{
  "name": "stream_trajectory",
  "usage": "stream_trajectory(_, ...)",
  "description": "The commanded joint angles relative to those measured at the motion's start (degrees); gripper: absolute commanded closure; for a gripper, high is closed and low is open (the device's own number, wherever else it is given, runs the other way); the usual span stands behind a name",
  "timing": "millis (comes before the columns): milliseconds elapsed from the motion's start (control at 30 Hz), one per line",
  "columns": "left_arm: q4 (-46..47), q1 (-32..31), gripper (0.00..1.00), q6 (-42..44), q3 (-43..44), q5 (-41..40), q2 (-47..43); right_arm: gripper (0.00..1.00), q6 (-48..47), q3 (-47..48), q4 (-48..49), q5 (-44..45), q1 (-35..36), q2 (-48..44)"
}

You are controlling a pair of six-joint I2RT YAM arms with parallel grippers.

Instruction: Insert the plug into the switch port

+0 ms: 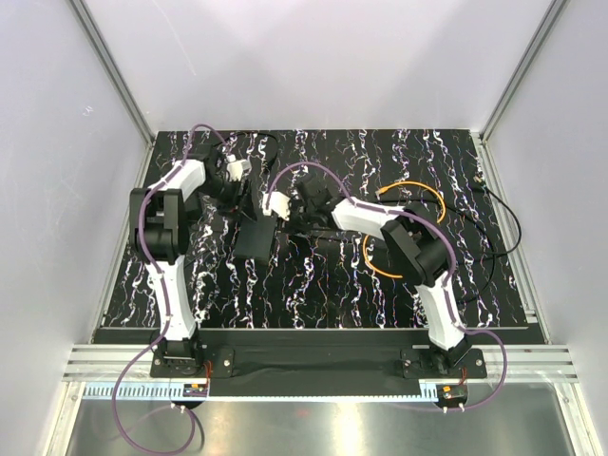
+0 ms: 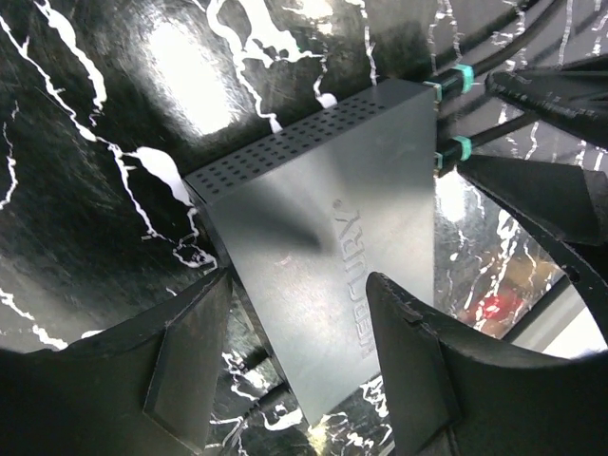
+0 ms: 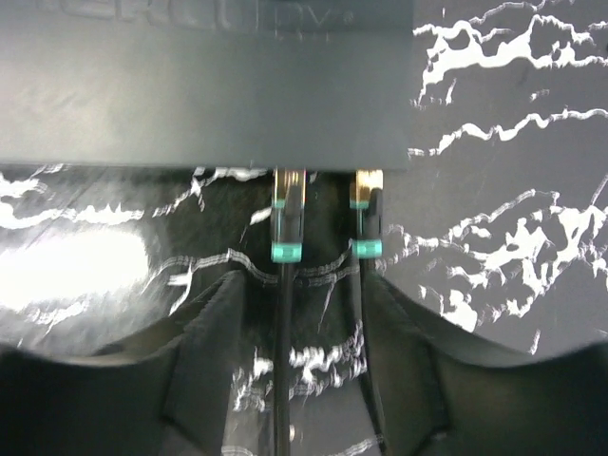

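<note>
The switch box [image 1: 255,239] is a flat matte-black rectangle lying on the marbled table. In the left wrist view the box [image 2: 323,218] lies between and beyond my open left gripper [image 2: 299,351], whose fingers flank its near corner. In the right wrist view the box edge [image 3: 190,85] fills the top, with two black cables with teal collars [image 3: 288,249] plugged into it. My right gripper [image 3: 304,351] is open and straddles these cables. The orange cable [image 1: 410,186] loops around the right arm; one end lies near the arm [image 1: 382,194], its plug too small to make out.
Thin black cables [image 1: 503,223] trail over the right side of the table. The right gripper's dark fingers [image 2: 541,180] show beside the box in the left wrist view. Grey walls and metal rails [image 1: 119,104] enclose the table.
</note>
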Motion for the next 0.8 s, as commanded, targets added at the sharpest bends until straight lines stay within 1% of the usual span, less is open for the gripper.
stream_trajectory(0, -0.14, 0.31, 0.37, -1.43, 1.39, 4.12, -5.94, 0.38, 0.52, 0.18, -3.30, -2.01, -1.72, -7.44)
stream_trajectory(33, 0.74, 0.39, 0.36, -2.23, -0.18, 4.12, -6.56, 0.32, 0.95, 0.10, -4.35, -2.18, -2.42, -8.59)
stream_trajectory(100, 3.99, 0.83, 0.36, -5.11, -1.77, 4.03, -8.93, 0.25, 2.62, 0.44, -5.84, -2.62, -3.04, -11.57)
stream_trajectory(133, 5.31, 1.01, 0.35, -6.27, -3.69, 3.94, -9.72, 0.24, 3.32, 0.62, -7.85, -3.06, -3.48, -12.64)
stream_trajectory(167, 7.93, 1.18, 0.35, -7.32, -4.49, 4.03, -11.64, 0.23, 4.03, 0.88, -9.09, -2.98, -4.09, -14.82)
stream_trajectory(233, 10.14, 1.89, 0.34, -9.87, -5.90, 4.47, -13.58, 0.23, 6.84, 1.06, -11.46, -3.42, -5.15, -17.47)
stream_trajectory(333, 13.66, 1.98, 0.34, -11.02, -7.92, 5.70, -18.24, 0.25, 10.62, -0.25, -19.35, -3.42, -7.43, -23.70)
stream_trajectory(400, 15.07, 1.98, 0.34, -10.85, -9.24, 7.27, -22.11, 0.29, 12.46, -2.44, -23.41, -3.33, -9.89, -28.80)
stream_trajectory(433, 15.51, 1.98, 0.34, -10.85, -9.77, 7.98, -23.43, 0.30, 12.65, -3.50, -27.26, -2.72, -10.68, -30.30)
stream_trajectory(467, 15.60, 1.98, 0.34, -10.67, -10.30, 8.77, -25.79, 0.33, 12.39, -4.38, -29.73, -2.19, -11.56, -31.70)
stream_trajectory(500, 15.43, 1.98, 0.34, -9.89, -10.56, 9.73, -26.86, 0.36, 11.17, -6.56, -31.76, -1.93, -14.09, -34.42)
stream_trajectory(533, 15.43, 1.98, 0.34, -9.36, -10.91, 10.88, -28.08, 0.37, 10.54, -7.80, -33.35, -1.84, -16.03, -35.66)
stream_trajectory(567, 15.17, 1.98, 0.34, -8.74, -11.96, 11.23, -30.27, 0.38, 9.32, -8.95, -37.19, -2.10, -17.70, -37.50)
stream_trajectory(600, 14.99, 1.98, 0.34, -7.17, -12.49, 11.50, -31.43, 0.39, 5.91, -10.52, -39.49, -2.62, -19.46, -37.95)
stream_trajectory(633, 14.64, 1.98, 0.34, -6.11, -13.11, 11.85, -32.57, 0.41, 4.14, -11.15, -43.43, -2.28, -23.22, -38.22)
stream_trajectory(700, 12.62, 1.72, 0.34, -3.22, -14.34, 11.85, -35.12, 0.45, -0.24, -12.64, -46.09, -1.05, -26.93, -38.14)
stream_trajectory(733, 11.92, 1.45, 0.34, -2.50, -14.78, 11.85, -35.74, 0.51, -2.01, -12.82, -49.06, -1.04, -29.99, -37.79)
stream_trajectory(767, 11.22, 1.02, 0.34, -2.06, -16.00, 12.11, -37.14, 0.54, -3.42, -13.00, -49.96, -0.96, -31.59, -36.83)
